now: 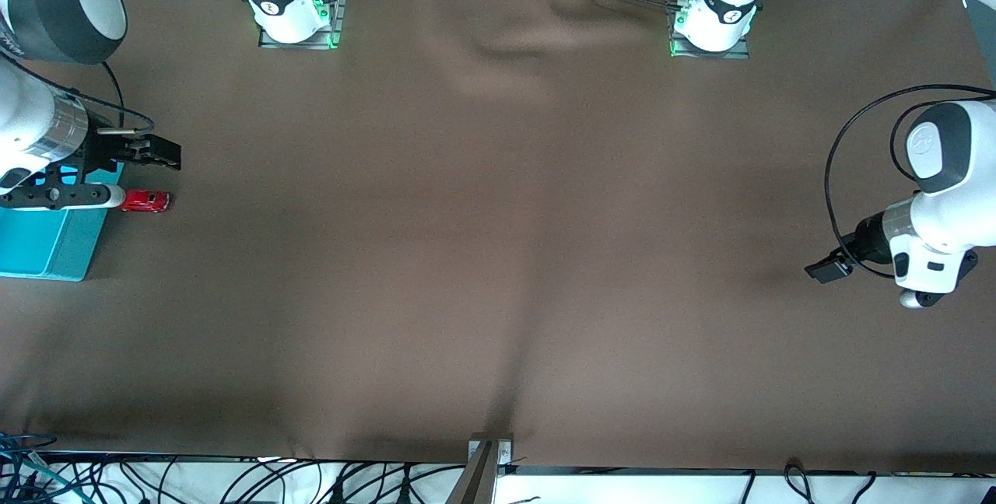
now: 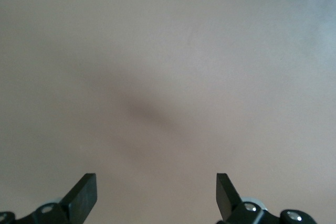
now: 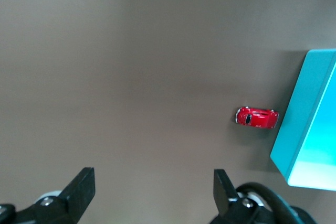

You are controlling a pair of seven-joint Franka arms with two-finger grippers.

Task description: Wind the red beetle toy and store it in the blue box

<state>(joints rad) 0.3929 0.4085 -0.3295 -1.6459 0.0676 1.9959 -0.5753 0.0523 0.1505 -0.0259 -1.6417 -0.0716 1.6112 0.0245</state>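
Front view first: at the left edge of the frame the red beetle toy point(image 1: 145, 201) sits on the brown cloth point(image 1: 498, 255) just beside the blue box point(image 1: 54, 243), outside it. The right gripper point(image 1: 117, 169) hangs over the box's rim, and the left gripper point(image 1: 829, 267) moves over bare cloth at the right edge.

Left wrist view: two dark fingers point(image 2: 81, 198) stand wide apart over plain cloth, holding nothing.

Right wrist view: fingers point(image 3: 79, 190) spread apart and empty at the bottom of the frame, with the toy at centre right, close to the box wall.

Glossy red beetle toy point(image 3: 256, 118), smooth plastic blue box point(image 3: 308, 129), matt brown cloth table cover point(image 1: 498, 255)
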